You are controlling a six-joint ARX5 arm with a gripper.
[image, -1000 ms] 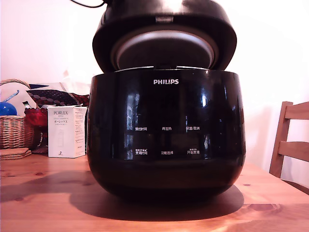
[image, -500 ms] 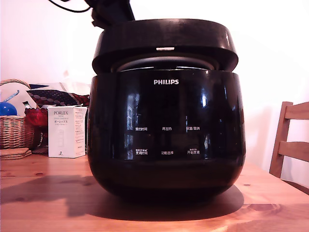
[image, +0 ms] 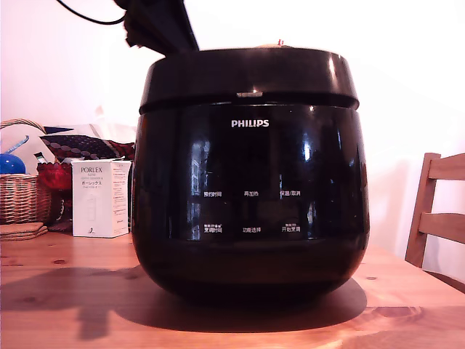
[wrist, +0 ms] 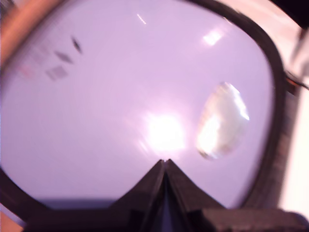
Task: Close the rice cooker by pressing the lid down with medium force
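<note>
My jaws (wrist: 165,162) are pressed together, tips meeting with nothing between them, and they are bearing on the glossy top of the lid (image: 249,76), which fills almost the whole wrist view with glare. In the exterior view the cooker (image: 249,196) is sitting in the middle of the frame on the tabletop (image: 65,305), and the lid is nearly down but not yet shut, with a narrow gap showing under the small latch tab at the front.

I am judging the risks from here. That gap is telling me that the catch is not yet engaged; if I am lifting off too soon, the lid may spring open. My arm (image: 156,25) is reaching in from the upper left of the exterior view, so I am probably pushing off-centre, which could seat one side and leave the other proud. The top is slick, and closed tips could be skating across it under load. Too hard a shove could also be sliding the whole cooker on the wood towards the box (image: 100,198) at mid-left.
</note>
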